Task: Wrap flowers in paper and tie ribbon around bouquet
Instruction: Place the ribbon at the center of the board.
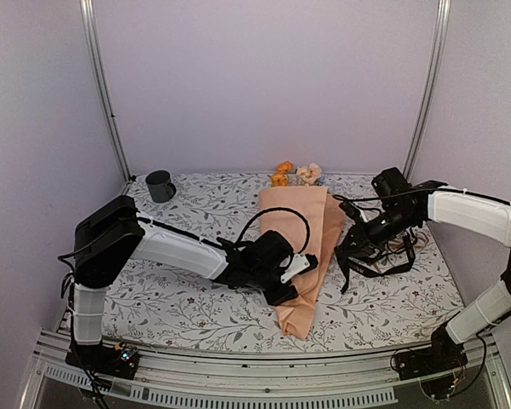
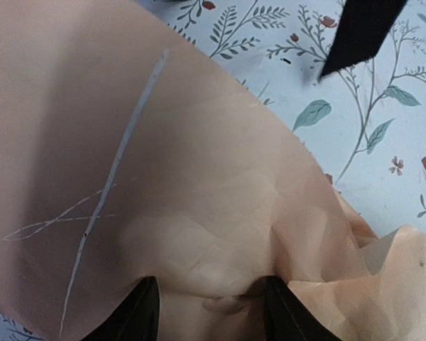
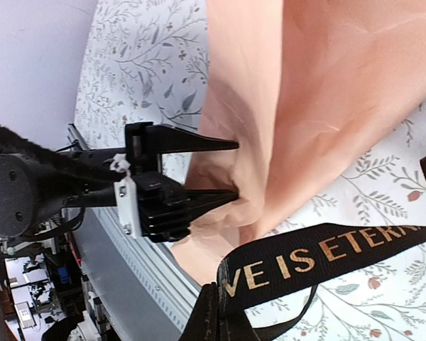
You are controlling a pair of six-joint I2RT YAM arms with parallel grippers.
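left claw point(image 2: 209, 302) pinching paper point(image 2: 199, 142) | right claw point(image 3: 220, 323) clamped on ribbon point(image 3: 326, 249) | risk: dragging bouquet point(image 1: 328, 230) by ribbon tug, unrolling paper through loose pinch

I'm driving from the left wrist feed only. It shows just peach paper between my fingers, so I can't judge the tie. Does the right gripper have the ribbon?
Observer: Yes. The right gripper is shut on the ribbon, a black band with gold lettering.
Operator: Where is that relative to the bouquet?
Observer: At the right edge of the bouquet, about halfway along. Loose ribbon loops lie on the table cover beside it.
Operator: Are the flowers inside the paper?
Observer: The flowers show orange and peach blooms sticking out of the far, wide end.
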